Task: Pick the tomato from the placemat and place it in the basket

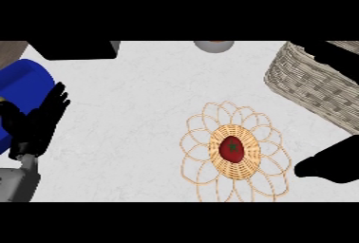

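Here's the tomato (231,148), red with a dark green star of a stem on top, sitting dead centre on the placemat (235,153). The placemat is a woven straw disc ringed with looping wire-like petals, flat on the pale marbled counter (140,118). Nothing touches the tomato; it lies well apart from both hands.

Up at the right edge stands the basket (312,83), grey wicker, its near wall tilted toward the view, with a dark shadowed shape cutting across its top. It stands near the placemat's upper right but clear of it.

Over on the right, the right hand (329,163) shows as a flat black shape coming in from the edge, just beside the placemat's outer loops. I cannot tell whether its fingers are open or curled.

At the left, the left hand (38,126) rests with fingers up and relaxed, released, holding nothing, on its grey forearm (17,182). Behind it sits a big blue rounded object (24,95).

Along the top edge: a black block (73,49) at the left, and a grey rounded object (214,46) in the middle, only partly in view.

No brand, label or writing can be read on anything.
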{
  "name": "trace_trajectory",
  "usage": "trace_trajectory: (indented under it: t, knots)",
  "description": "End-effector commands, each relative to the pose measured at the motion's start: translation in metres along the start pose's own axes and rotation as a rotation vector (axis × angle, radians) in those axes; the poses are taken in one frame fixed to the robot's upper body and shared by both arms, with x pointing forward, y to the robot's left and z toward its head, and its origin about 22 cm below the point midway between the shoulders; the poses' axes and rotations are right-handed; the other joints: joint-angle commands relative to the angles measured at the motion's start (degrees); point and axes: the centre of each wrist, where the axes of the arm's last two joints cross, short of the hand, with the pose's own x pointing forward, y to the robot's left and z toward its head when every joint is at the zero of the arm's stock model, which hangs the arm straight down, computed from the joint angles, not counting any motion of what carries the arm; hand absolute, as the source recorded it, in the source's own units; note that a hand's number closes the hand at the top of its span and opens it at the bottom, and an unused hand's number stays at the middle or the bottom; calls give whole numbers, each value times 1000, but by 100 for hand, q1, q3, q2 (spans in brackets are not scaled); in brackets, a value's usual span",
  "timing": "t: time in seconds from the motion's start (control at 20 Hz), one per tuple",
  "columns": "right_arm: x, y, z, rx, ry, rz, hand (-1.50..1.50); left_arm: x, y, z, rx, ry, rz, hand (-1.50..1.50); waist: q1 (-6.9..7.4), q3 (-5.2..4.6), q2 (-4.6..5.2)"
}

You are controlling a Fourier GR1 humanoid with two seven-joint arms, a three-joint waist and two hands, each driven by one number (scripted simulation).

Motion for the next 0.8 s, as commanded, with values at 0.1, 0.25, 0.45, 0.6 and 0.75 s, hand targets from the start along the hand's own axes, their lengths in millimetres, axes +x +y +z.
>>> trace_trajectory:
  t: [0.1,0.25,0.45,0.6,0.75]
  knots:
    - [-15,17,46,-63,75,-68,-150,6,-10,-7,-8,-7,8,0,78,3,37]
    - [-42,50,53,-62,89,-51,-150,11,11,5,-10,-4,-6,0,108,11,39]
    - [-42,79,45,-110,68,-60,-150,1,-10,-8,-31,-20,3,0,155,3,65]
    - [-76,103,24,-125,71,-55,-150,10,-22,-11,-24,-11,-3,0,151,10,77]
    - [-81,136,12,-158,49,-60,-150,14,8,-1,-19,-28,-8,0,195,8,68]
